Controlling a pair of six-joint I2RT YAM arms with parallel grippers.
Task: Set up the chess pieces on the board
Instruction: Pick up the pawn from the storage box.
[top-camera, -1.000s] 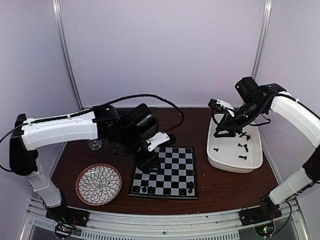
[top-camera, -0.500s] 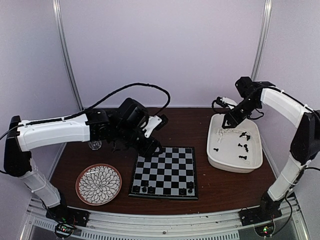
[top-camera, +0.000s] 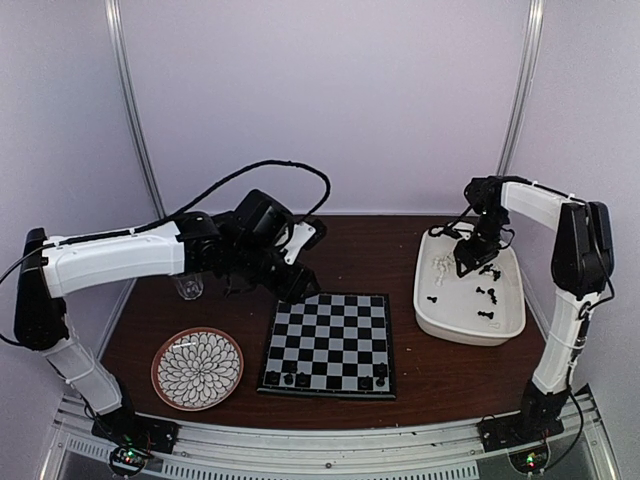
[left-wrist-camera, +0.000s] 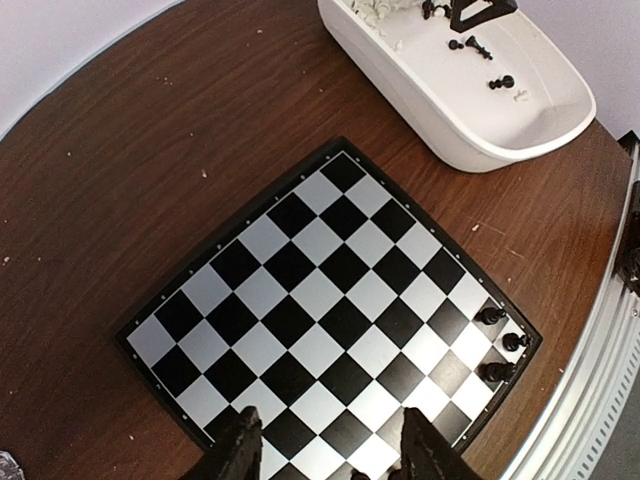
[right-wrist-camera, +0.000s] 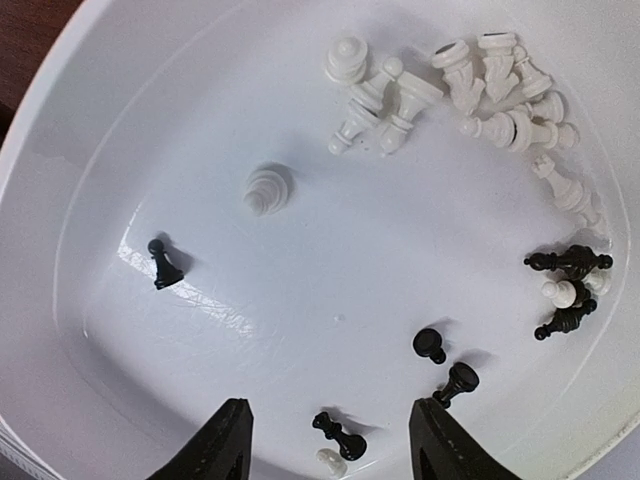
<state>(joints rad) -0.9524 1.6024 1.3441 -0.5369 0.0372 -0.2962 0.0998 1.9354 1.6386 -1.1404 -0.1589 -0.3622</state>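
**Left gripper** (left-wrist-camera: 330, 455): jaws apart, nothing between them. It hangs above the upper-left corner of the chessboard (top-camera: 330, 345) in the top view.

**Chessboard:** lies flat on the brown table (top-camera: 440, 375), lower centre of the top view. A few black chess pieces (left-wrist-camera: 497, 371) stand along its lower edge; the other squares are bare.

**Right gripper** (right-wrist-camera: 330, 440): jaws apart, gripping nothing, poised over the white tub (right-wrist-camera: 100, 120).

**White tub:** stands right of the chessboard, apart from it. White pieces (right-wrist-camera: 400, 100) lie heaped at the upper right of the wrist view. One white piece (right-wrist-camera: 268, 188) stands alone near centre. Black pieces in the tub (right-wrist-camera: 165, 265) are scattered left, right and bottom.

**Patterned plate** (top-camera: 197, 368): lower left, beside the chessboard.
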